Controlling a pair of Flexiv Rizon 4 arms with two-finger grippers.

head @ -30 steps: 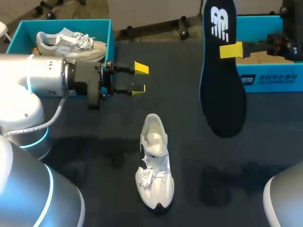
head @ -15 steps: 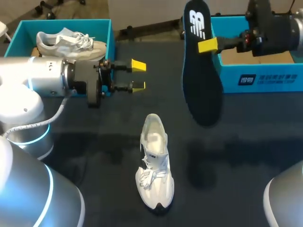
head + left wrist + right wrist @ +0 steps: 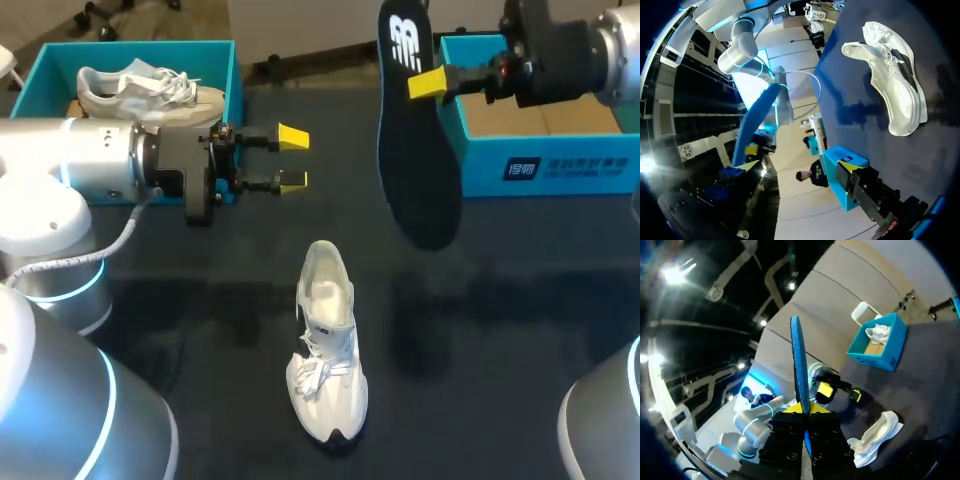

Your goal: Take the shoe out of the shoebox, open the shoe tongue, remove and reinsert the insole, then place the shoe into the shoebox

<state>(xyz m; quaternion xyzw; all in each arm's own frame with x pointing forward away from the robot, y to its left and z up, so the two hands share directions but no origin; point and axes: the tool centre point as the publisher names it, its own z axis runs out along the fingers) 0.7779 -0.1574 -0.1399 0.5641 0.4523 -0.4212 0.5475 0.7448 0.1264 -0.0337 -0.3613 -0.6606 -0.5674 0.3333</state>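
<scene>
a: where's the insole (image 3: 415,150) hanging right now?
b: the right jaws are clenching it from both sides near one end, so it's dangling over the bench (image 3: 520,300) just beside the shoebox (image 3: 570,170) at the far right corner. i'm guessing that leaves the free end ready for feeding back in.
a: and the shoe (image 3: 327,340)?
b: it's sitting mid-bench toward the near edge, opening facing up. the left jaws are hovering released and empty nearer the far left corner, probably for steadying it.
</scene>
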